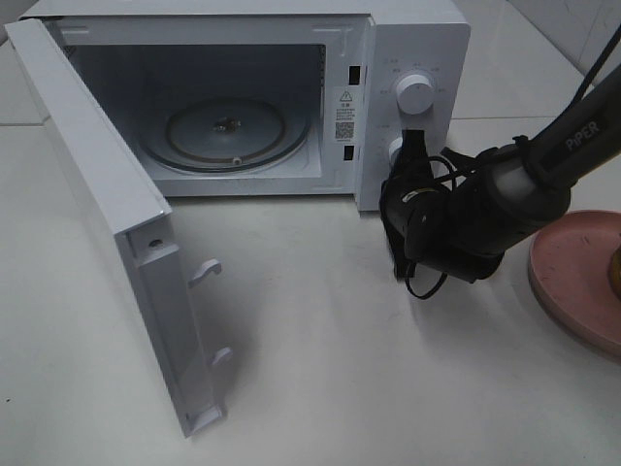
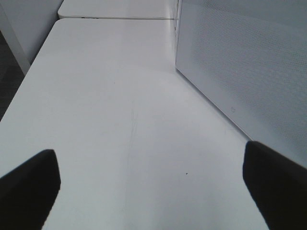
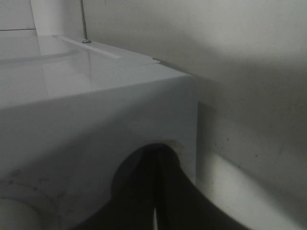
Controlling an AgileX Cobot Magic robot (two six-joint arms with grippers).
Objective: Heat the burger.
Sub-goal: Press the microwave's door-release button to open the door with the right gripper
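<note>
The burger [image 1: 616, 274], barely visible, is likely soft and topply; carry it by the pink plate [image 1: 572, 264] rim. Jaws are spread on the left gripper [image 2: 148, 163] and pressed together on the right gripper [image 1: 408, 146].

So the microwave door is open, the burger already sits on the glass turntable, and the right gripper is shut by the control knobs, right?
Not quite. The exterior high view shows the glass turntable bare; the burger is only a sliver at the right edge, by the pink plate. The rest stands: the microwave door is open and the right gripper is shut by the control knobs.
</note>
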